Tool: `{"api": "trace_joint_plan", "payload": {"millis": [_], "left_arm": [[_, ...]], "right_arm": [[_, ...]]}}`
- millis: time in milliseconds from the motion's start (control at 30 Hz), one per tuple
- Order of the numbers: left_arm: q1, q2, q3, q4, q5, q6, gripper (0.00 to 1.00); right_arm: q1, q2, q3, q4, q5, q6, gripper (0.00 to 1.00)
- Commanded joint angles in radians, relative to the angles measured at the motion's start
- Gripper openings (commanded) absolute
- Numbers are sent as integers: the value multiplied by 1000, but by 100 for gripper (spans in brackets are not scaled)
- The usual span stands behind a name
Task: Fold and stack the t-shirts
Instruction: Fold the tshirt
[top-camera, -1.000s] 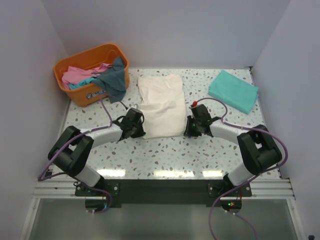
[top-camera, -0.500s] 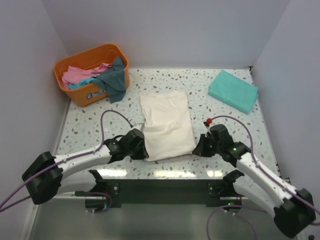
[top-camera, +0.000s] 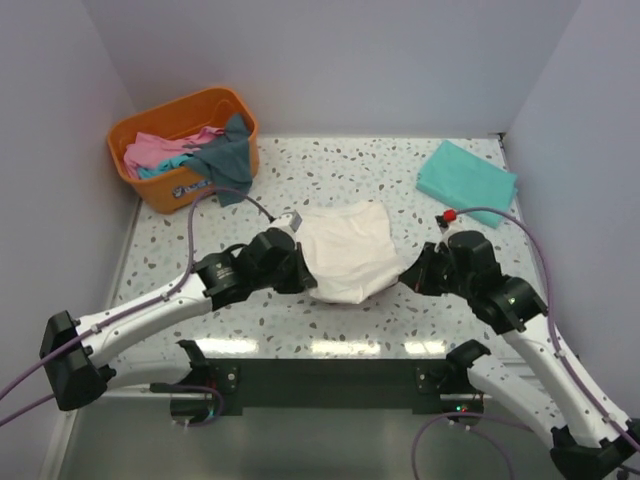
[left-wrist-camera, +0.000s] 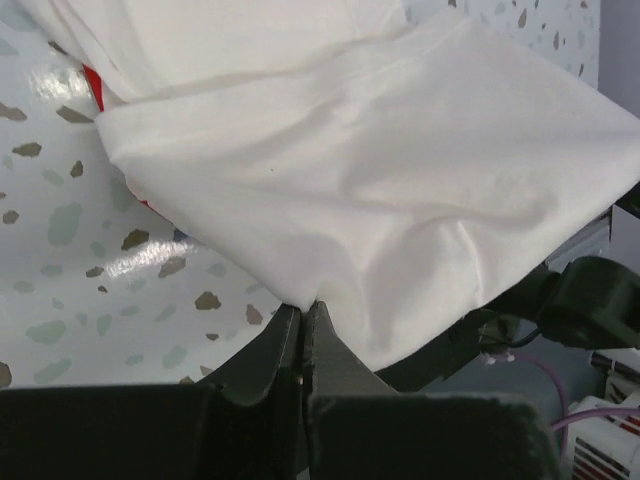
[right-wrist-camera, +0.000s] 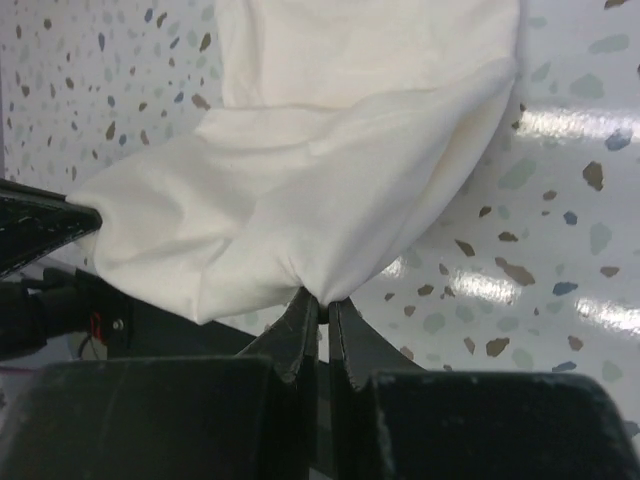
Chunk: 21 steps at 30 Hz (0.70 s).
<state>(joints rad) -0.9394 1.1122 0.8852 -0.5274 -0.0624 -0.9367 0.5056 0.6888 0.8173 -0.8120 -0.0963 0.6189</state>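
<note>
- The cream-white t-shirt (top-camera: 345, 255) sits right of the orange basket (top-camera: 170, 105) and nearer the arms, about mid-tabletop (top-camera: 350, 325).
- The left end effector (left-wrist-camera: 303, 312) has its fingers pressed together on the shirt's near left corner. The cloth fans out from the fingertips, up and away.
- The right end effector (right-wrist-camera: 322, 308) is likewise pinched shut on the near right corner, with the fabric gathered into a small pucker at its tips.
- Between the two end effectors the near edge of the shirt hangs in a shallow sag above the tabletop, while its far part rests on the surface.
- In the left wrist view a sliver of red print (left-wrist-camera: 93, 88) shows beneath the folded layers.
- A folded teal-green t-shirt (top-camera: 466, 181) lies flat, well to the right of the basket, apart from both end effectors.
- Inside the basket lie a pink t-shirt (top-camera: 150, 150) and a dark grey-blue t-shirt (top-camera: 232, 160), which drapes over its right rim.
</note>
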Motion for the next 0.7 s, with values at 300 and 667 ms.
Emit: {"api": "trace_joint_plan", "payload": {"millis": [300,667], "left_arm": [[249,179,273,9,-27,144,0],[370,400,460,-9,18,196,0]], "right_arm": [[-1,299,305,144,285,-71,0],[-79,577,491,240,216,-131,0]]}}
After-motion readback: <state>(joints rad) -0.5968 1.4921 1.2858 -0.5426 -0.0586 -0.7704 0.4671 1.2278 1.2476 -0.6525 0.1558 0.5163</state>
